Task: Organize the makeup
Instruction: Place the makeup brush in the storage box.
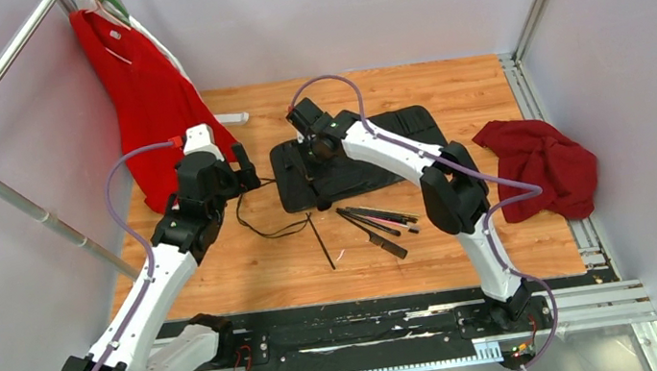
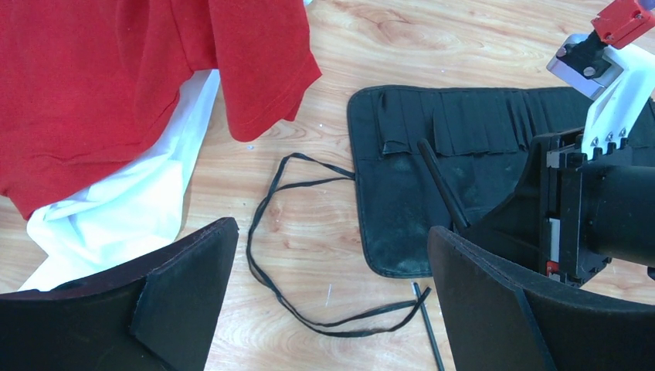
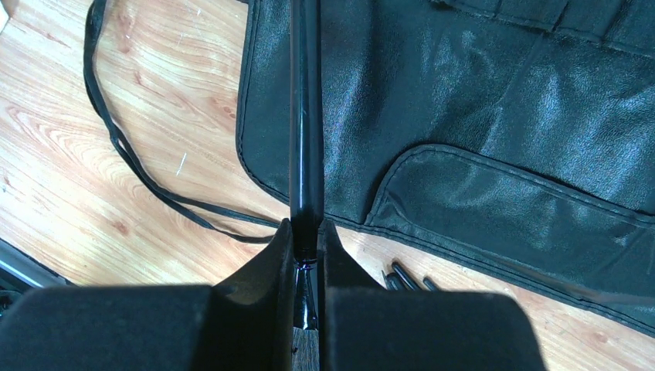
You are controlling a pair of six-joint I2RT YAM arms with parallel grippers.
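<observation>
While a thin black brush (image 3: 306, 116) is clamped at its lower end between the right fingers (image 3: 272, 259), which are closed on it, its shaft is held over the left part of the black roll-up case (image 3: 502, 116), pointing toward the row of slots (image 2: 463, 120). In the left wrist view the free tip is seen close by the lower edge of that row.

Step judged: insertion of this brush into a slot. For a clean insertion the shaft should be lined up with one slot and brought to a shallow angle. The tip can then be slid under the fabric lip rather than pressed down on the case (soft fabric, likely to shift or bunch).

The left fingers (image 2: 193, 270) are spread open and empty above the looped cord (image 2: 266, 224), just beside the case's left edge. That edge could be pinned by them if the case creeps.

The other brushes (image 1: 378, 219) are lying loose on the table (image 1: 447, 91), just in front of the case, not yet sorted.
</observation>
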